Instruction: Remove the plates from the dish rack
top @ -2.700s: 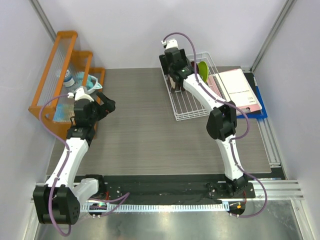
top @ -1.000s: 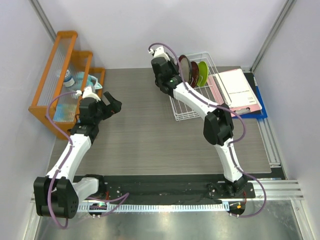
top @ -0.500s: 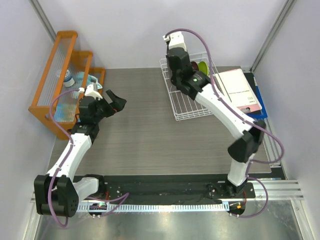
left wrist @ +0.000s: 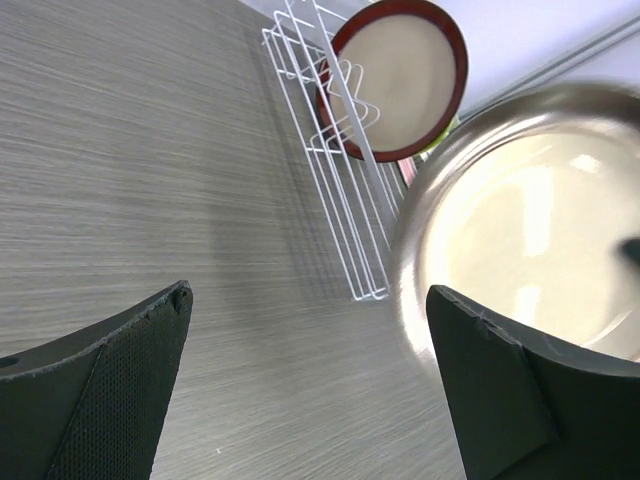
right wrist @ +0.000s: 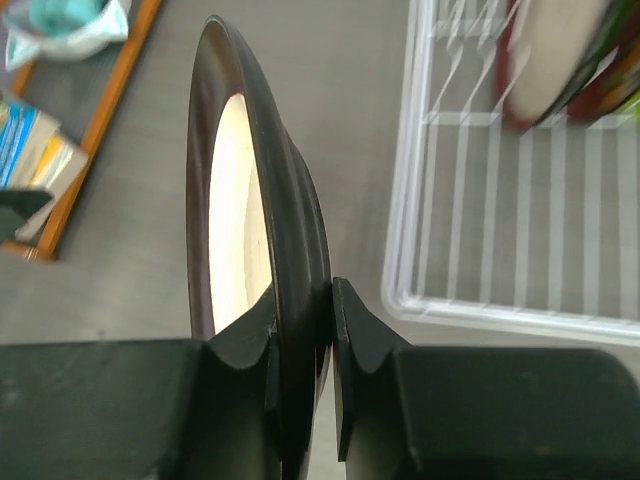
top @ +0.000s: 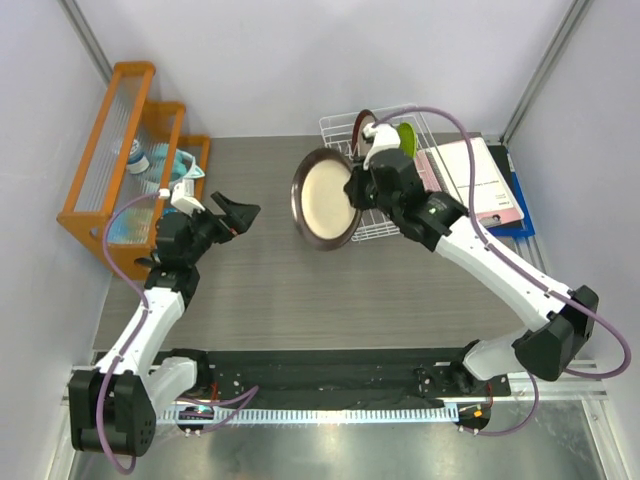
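My right gripper [top: 352, 188] [right wrist: 302, 300] is shut on the rim of the grey-rimmed cream plate [top: 323, 199] [right wrist: 250, 230] [left wrist: 530, 230], holding it on edge in the air left of the white wire dish rack [top: 385, 225] [right wrist: 440, 200] [left wrist: 330, 180]. In the rack stand the dark-red-rimmed cream plate [left wrist: 400, 80] [top: 362, 124], a dark red plate edge [right wrist: 600, 95] and the lime green plate [top: 405, 136]. My left gripper [top: 233, 213] [left wrist: 310, 330] is open above the table, facing the held plate, with nothing between its fingers.
An orange wooden shelf [top: 120, 150] with small items stands at the far left. A pink-and-white book [top: 470, 180] on a blue board lies right of the rack. Grey wood-grain tabletop [top: 280, 290] lies between the arms.
My right gripper has lifted the grey-rimmed plate out of the rack and carried it left and nearer. My left gripper has swung right and forward, staying open.
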